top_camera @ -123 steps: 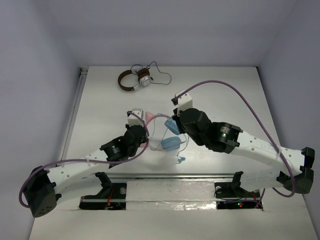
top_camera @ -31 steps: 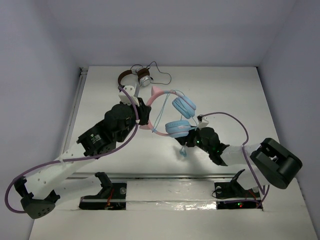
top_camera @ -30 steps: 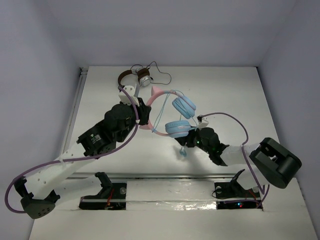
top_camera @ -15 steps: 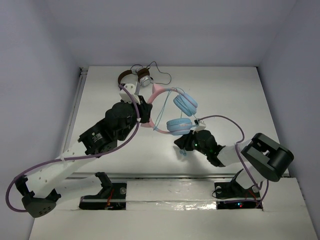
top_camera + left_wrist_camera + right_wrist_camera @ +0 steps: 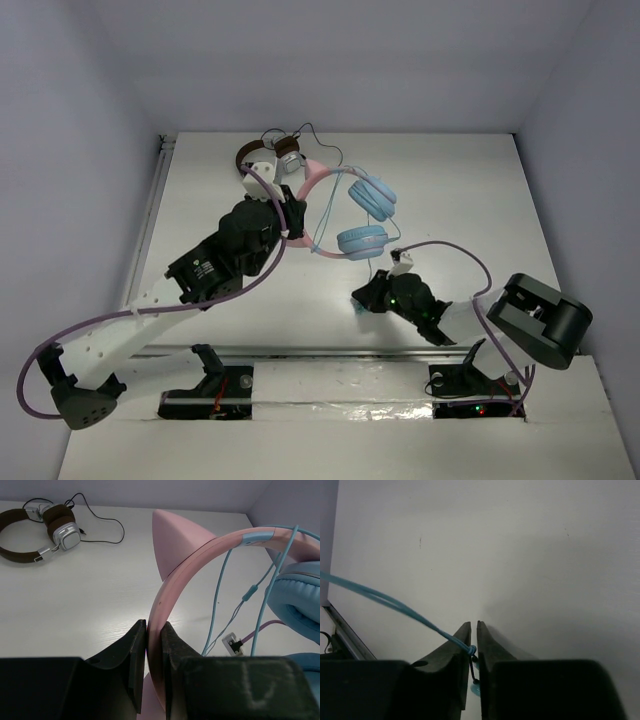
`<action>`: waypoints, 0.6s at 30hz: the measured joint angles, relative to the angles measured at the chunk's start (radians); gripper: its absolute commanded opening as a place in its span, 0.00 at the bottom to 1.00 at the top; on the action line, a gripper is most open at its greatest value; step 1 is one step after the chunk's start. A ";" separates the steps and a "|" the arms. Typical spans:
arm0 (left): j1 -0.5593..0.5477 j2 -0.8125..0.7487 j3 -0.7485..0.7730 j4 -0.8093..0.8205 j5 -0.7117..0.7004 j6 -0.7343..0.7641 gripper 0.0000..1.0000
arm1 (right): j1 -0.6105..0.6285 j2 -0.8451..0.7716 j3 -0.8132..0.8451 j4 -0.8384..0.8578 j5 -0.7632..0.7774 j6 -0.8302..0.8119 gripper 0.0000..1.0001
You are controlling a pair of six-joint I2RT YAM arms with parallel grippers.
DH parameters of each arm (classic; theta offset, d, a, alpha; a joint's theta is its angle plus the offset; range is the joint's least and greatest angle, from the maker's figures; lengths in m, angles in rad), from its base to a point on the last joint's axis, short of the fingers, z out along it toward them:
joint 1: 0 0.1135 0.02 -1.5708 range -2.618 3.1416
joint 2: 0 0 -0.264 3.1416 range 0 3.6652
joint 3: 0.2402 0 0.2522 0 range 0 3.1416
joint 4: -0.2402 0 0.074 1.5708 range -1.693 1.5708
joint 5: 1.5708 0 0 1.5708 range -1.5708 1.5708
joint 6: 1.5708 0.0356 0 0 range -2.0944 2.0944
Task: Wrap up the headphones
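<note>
The headphones [image 5: 362, 215] have a pink cat-ear headband [image 5: 200, 555] and light blue ear cups [image 5: 300, 592]. My left gripper [image 5: 292, 218] is shut on the headband and holds the headphones up above the table; the jaws [image 5: 154, 632] pinch the band's edge. The thin light blue cable [image 5: 335, 215] hangs down across the band to my right gripper [image 5: 362, 300], which sits low near the table's front. In the right wrist view the right gripper [image 5: 473, 626] is shut on the cable [image 5: 395, 602] close to its plug end.
Brown-and-white headphones [image 5: 268, 158] with a black cable lie at the table's back, just behind my left gripper; they also show in the left wrist view [image 5: 42, 532]. A metal rail [image 5: 145, 225] runs along the table's left edge.
My left gripper has carried the headphones up and toward the back of the table. My right gripper has moved down toward the table with the cable end, drawing the cable longer.
</note>
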 measured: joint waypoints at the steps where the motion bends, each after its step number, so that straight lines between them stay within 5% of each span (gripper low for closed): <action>1: 0.000 0.002 0.000 0.001 -0.006 0.000 0.00 | 0.010 -0.005 -0.002 -0.005 0.014 0.007 0.06; 2: 0.000 0.005 0.000 0.002 -0.013 0.000 0.00 | 0.024 -0.009 -0.003 -0.010 0.027 0.013 0.00; 18: 0.023 0.131 -0.017 0.130 -0.274 -0.019 0.00 | 0.444 -0.119 0.183 -0.375 0.297 0.113 0.00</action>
